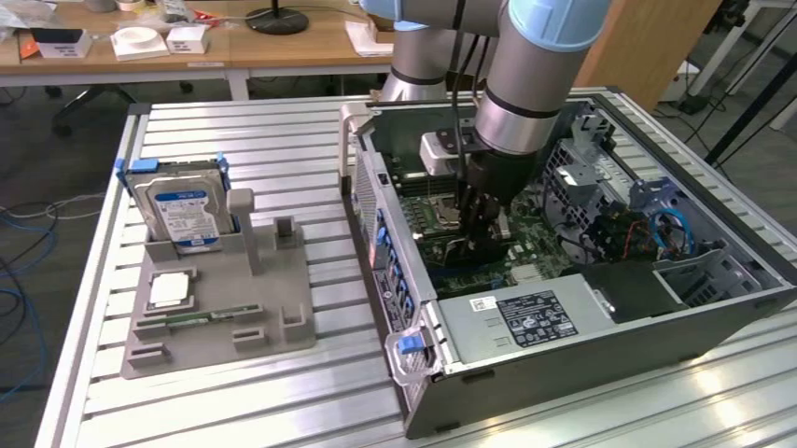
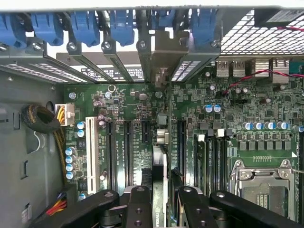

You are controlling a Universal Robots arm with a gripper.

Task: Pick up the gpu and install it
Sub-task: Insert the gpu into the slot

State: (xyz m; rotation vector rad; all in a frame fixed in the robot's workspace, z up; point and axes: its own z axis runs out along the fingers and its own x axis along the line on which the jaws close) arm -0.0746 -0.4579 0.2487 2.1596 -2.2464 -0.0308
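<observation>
the gpu runs edge-on under the hand, its face hidden.

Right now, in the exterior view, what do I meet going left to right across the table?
Hard drive upright in the grey holder tray → blue latch on the computer case → gripper down over the motherboard → blue cables.

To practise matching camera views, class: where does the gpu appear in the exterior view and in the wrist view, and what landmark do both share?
Exterior view: the gpu stands inside the open computer case, under the hand, above the motherboard.
Wrist view: the gpu is a thin edge-on strip between the hand's fingers, reaching the slot brackets.
Shared landmark: the CPU socket.
</observation>
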